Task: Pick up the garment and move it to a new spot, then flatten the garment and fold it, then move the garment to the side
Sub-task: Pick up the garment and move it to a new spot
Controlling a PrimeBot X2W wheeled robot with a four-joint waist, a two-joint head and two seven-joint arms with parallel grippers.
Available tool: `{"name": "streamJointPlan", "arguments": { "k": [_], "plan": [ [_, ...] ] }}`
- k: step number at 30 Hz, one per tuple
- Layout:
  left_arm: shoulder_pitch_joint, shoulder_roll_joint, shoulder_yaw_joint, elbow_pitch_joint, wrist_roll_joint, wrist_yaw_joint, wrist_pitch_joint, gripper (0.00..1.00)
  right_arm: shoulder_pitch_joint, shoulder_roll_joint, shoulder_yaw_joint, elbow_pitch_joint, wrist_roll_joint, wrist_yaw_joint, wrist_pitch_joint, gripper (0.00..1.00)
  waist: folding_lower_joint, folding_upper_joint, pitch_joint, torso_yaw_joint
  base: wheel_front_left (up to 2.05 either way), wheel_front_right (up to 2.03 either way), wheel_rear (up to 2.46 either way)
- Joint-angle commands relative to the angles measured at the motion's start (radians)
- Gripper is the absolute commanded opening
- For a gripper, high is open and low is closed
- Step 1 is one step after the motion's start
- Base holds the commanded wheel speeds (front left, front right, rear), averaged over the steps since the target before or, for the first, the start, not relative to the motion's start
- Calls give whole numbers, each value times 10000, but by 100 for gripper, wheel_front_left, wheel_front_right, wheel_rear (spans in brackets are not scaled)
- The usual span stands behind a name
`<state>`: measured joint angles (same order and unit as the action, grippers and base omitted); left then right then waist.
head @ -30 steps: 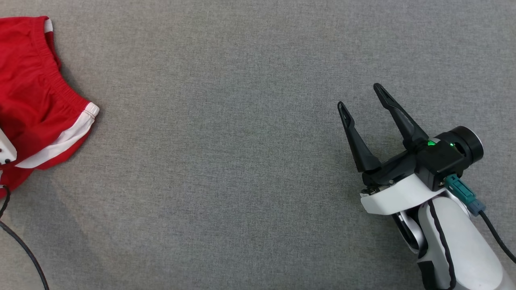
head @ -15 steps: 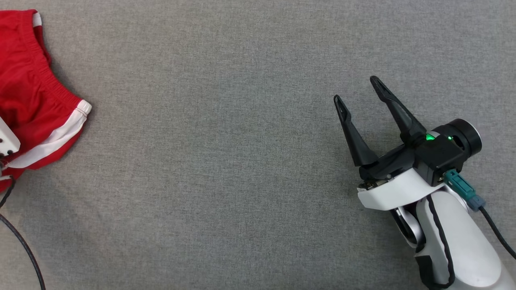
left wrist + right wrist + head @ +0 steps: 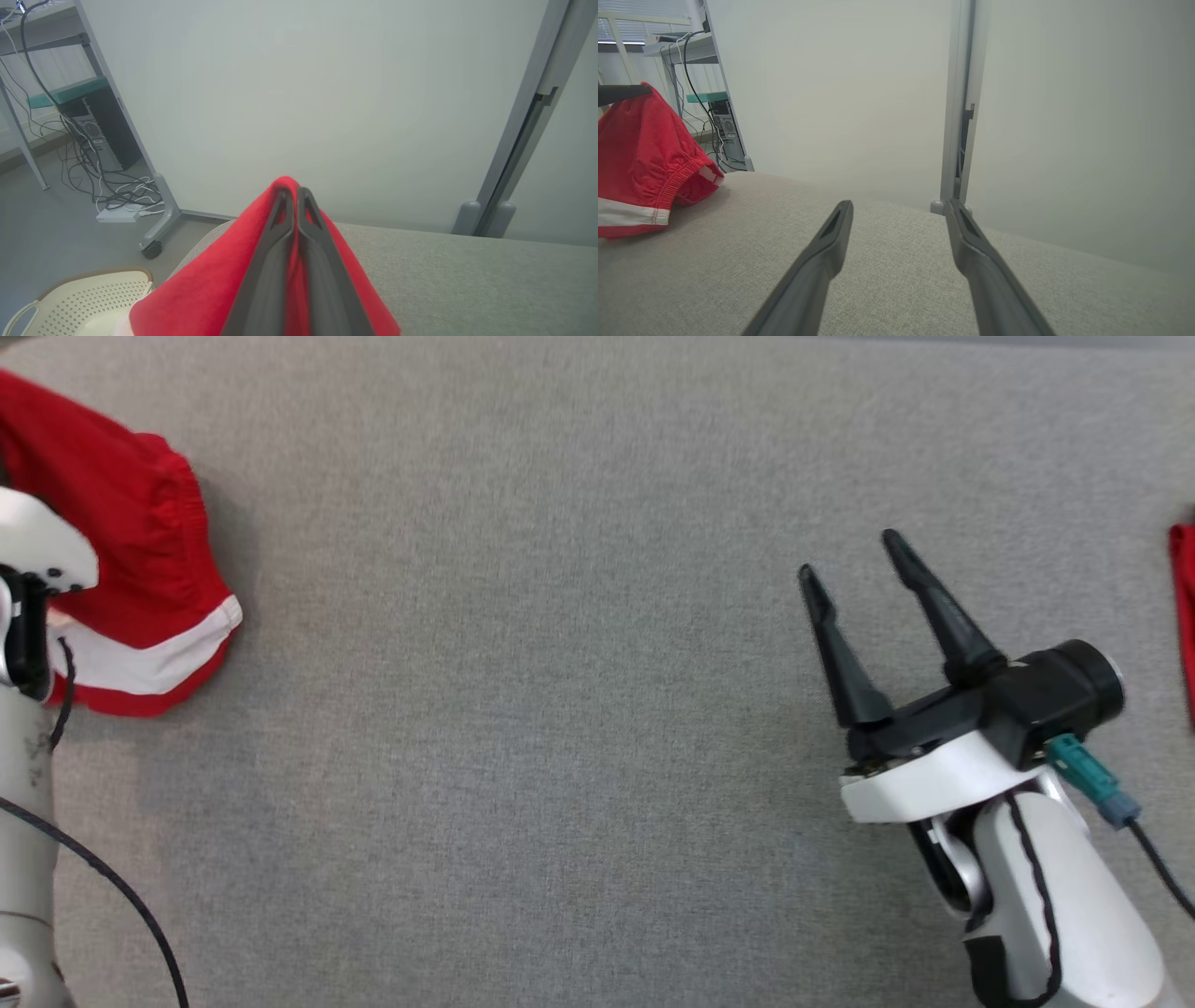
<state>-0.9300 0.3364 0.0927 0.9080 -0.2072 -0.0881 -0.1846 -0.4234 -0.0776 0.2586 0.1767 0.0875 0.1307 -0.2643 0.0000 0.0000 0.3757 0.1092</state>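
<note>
Left gripper [image 3: 292, 191] is pinched tight on a fold of the red garment [image 3: 205, 298], its two fingers pressed together with cloth bulging out on both sides. The garment hangs from that pinch at the far left of the grey table [image 3: 560, 709]. Seen from the right wrist, its white-trimmed hem [image 3: 626, 217] sags down to the table, or very near it. Right gripper [image 3: 850, 553] hovers well apart on the right side, jaws spread wide and holding nothing, fingers pointing away from the robot.

The bare middle of the table lies between the two arms, to the right of the garment. The left arm is the nearer one and already has the cloth, so a carry rightward toward the middle looks like the next move. The low hem may drag unless the pinch is raised first.
</note>
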Motion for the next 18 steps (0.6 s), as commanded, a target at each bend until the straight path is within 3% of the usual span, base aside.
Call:
{"name": "streamJointPlan", "arguments": {
  "k": [1, 14, 18],
  "plan": [
    [30, -130, -133, -323, 58, -84, -237, 0, 161, -55, -340, 67, 59, 0, -18, 100, 0, 0, -700, -254, 0, 0, 0],
    [1033, -1546, -1579, -2496, -72, -369, -297, 0, 619, 62, -1895, 88, -66, 0, -18, 100, 0, 0, -2057, -1004, 0, 0, 0],
    [1578, -2241, -2706, -3536, 86, -417, 193, 0, 756, 131, -2155, 2, -47, 2, -18, 100, 0, 0, -2056, -1442, 0, 0, 0]
  ]
}}
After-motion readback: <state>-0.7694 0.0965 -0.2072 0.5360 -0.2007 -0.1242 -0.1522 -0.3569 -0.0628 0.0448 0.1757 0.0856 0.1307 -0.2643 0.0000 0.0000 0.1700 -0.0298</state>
